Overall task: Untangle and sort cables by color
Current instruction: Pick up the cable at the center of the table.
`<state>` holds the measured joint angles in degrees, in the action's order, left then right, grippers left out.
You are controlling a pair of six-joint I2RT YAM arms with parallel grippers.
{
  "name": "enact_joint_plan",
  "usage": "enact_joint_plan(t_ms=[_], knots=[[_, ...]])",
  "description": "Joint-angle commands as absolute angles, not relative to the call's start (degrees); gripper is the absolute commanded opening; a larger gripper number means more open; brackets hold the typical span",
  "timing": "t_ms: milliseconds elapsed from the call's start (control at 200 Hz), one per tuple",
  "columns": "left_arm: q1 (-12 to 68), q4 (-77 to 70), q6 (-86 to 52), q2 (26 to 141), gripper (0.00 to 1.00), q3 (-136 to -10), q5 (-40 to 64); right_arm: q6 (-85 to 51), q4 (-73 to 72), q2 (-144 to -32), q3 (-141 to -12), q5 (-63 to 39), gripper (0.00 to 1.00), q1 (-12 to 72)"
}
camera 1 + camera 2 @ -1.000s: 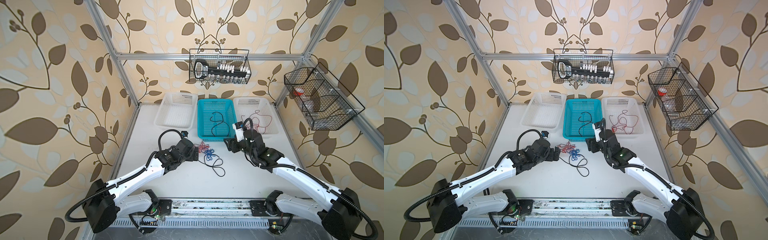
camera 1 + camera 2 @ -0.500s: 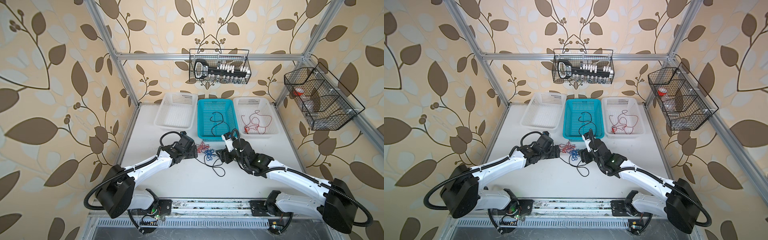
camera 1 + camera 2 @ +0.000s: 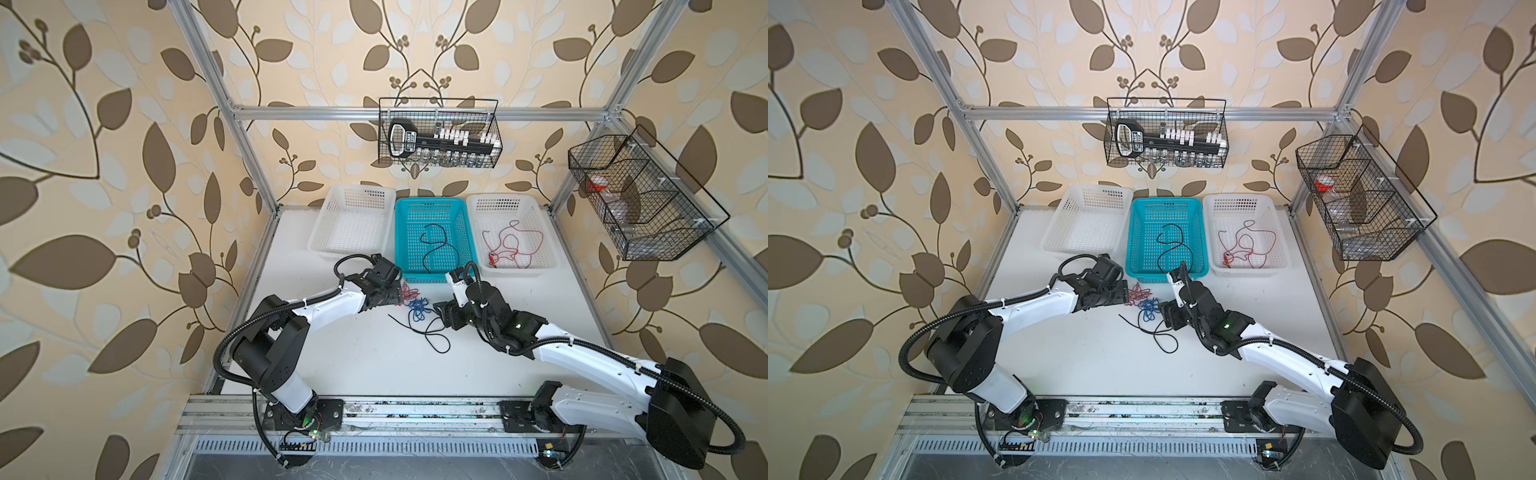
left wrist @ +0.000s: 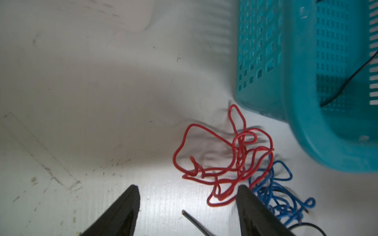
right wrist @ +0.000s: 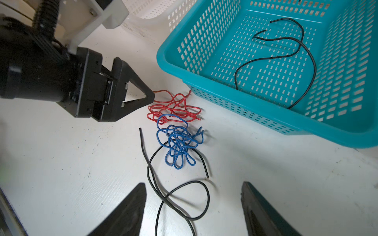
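Closing, left gripper touches red cable.

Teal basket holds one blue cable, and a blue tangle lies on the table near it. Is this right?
No: the cable in the teal basket is black, not blue; the right wrist view shows it. The blue tangle does lie on the table near it.

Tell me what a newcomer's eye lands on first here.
The bright tangle of red cable and blue cable on the white table, just in front of the teal basket. That basket stands out at the back and holds a single black cable.
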<state>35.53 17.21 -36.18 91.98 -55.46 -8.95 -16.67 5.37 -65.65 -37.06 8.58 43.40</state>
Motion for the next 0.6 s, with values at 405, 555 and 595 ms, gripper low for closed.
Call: enact_joint_plan(t_ms=[405,555,595], knots=[[33.97,14.67,-37.45,97.37,0.55,-58.44,-8.91,-17.93,4.03,-65.70,-35.56,9.31,0.74,43.77],[33.78,14.38,-37.60,97.96,0.47,-58.77,-8.72,-17.86,4.01,-65.79,-35.46,9.67,0.74,43.86],[33.72,14.35,-37.78,98.17,0.46,-58.83,-8.61,-17.91,4.04,-65.92,-35.59,9.67,0.74,43.90]])
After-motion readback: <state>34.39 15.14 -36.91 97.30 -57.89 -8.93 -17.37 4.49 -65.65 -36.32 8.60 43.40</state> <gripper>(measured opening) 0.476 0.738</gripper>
